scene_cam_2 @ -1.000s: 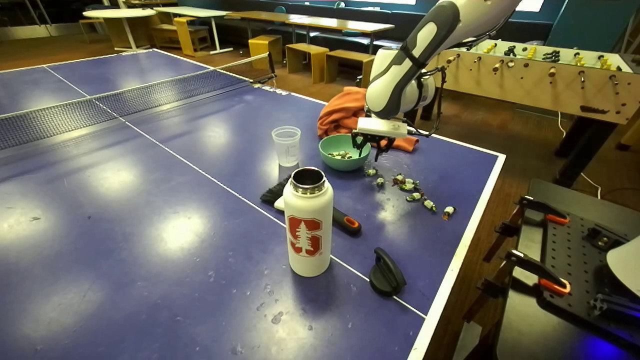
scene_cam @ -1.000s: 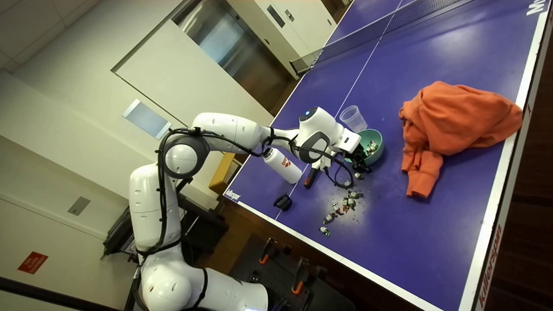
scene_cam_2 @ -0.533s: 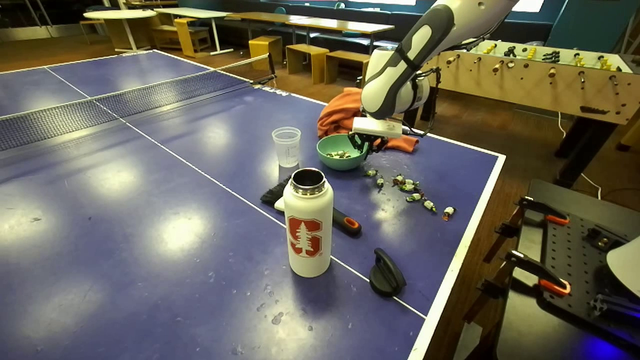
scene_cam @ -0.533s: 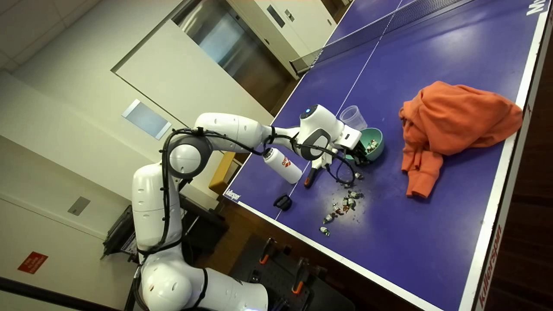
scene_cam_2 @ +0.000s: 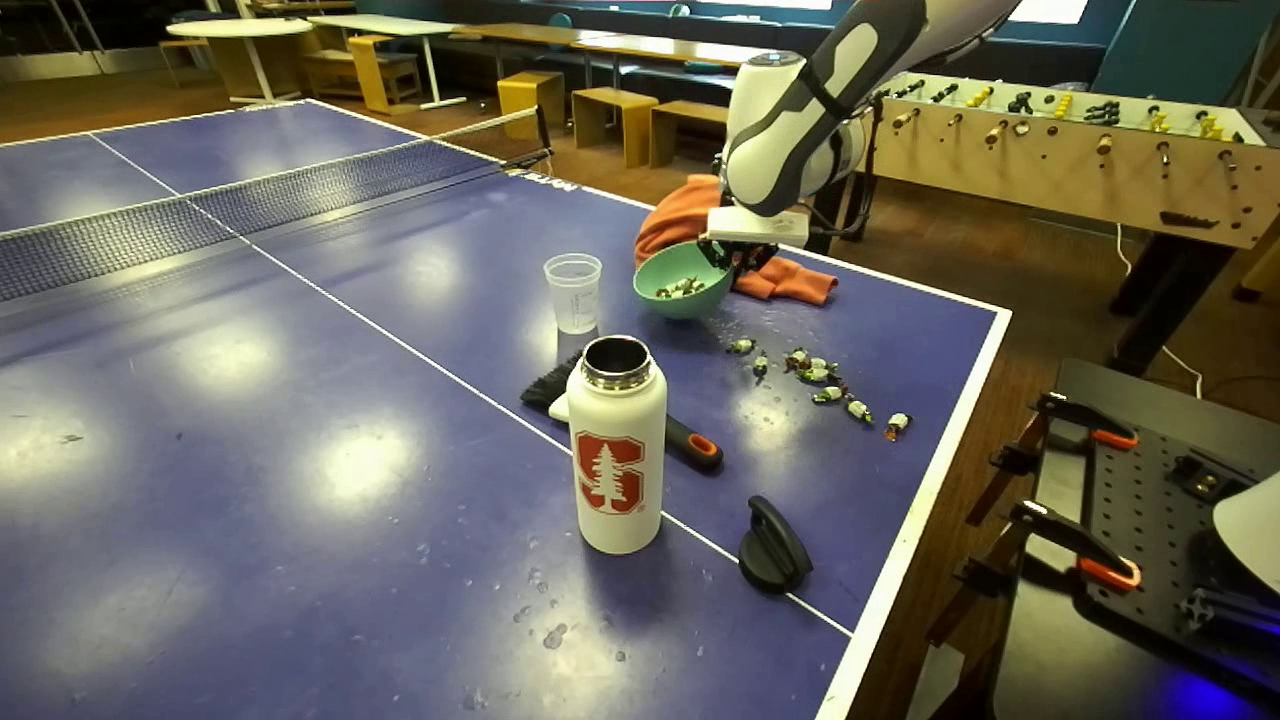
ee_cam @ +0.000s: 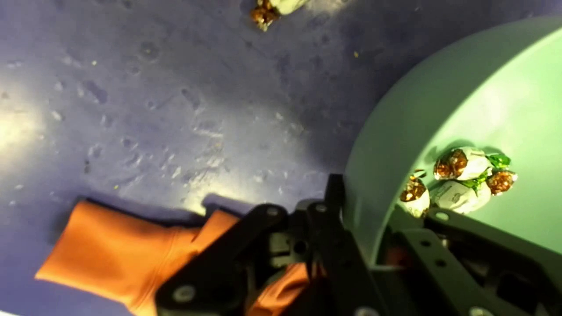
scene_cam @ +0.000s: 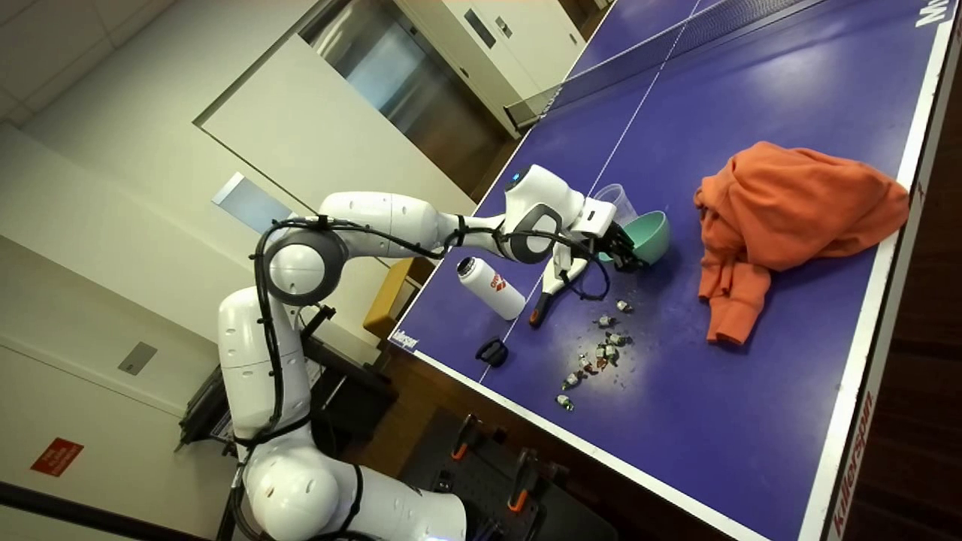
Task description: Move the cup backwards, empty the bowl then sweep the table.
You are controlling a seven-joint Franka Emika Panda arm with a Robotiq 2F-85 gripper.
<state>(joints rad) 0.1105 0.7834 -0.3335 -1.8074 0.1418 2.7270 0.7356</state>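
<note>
Rises from a base (scene_cam: 409, 505) beside the tabletop (scene_cam_2: 300, 560), leaning the white arm (scene_cam: 244, 361) forward over the edge. Bends sharply at the elbow (scene_cam: 297, 272), then slopes the forearm (scene_cam: 379, 223) down toward the tabletop, trailing a black cable (scene_cam: 264, 320) along the links. Near that edge, has a black lid (scene_cam_2: 775, 550) at rest and loose sweets (scene_cam_2: 817, 372) scattered in a straggling line leading in toward the green bowl (scene_cam: 652, 237). A little farther in, shows a white bottle (scene_cam_2: 617, 460) upright and uncapped, with a brush (scene_cam: 550, 288) lying near it. Bends again at the wrist (scene_cam: 535, 225) to point the gripper (ee_cam: 368, 215) downward, clamped on the bowl's rim; in the wrist view, sets one finger inside the wall and one outside. Holds the bowl tilted, higher on the gripped side, with wrapped sweets (ee_cam: 465, 180) gathered inside; cannot tell whether touching the tabletop beneath. Alongside, has the clear cup (scene_cam_2: 574, 295) upright on the tabletop, near the bowl and apart from the gripper. Farther over, shows an orange garment (scene_cam: 797, 210) heaped at the tabletop's side edge, then the net (scene_cam_2: 300, 190) stretched across. Well beyond, in an exterior view, ends at a foosball table (scene_cam_2: 1060, 165) and wooden stools (scene_cam_2: 612, 125).
</note>
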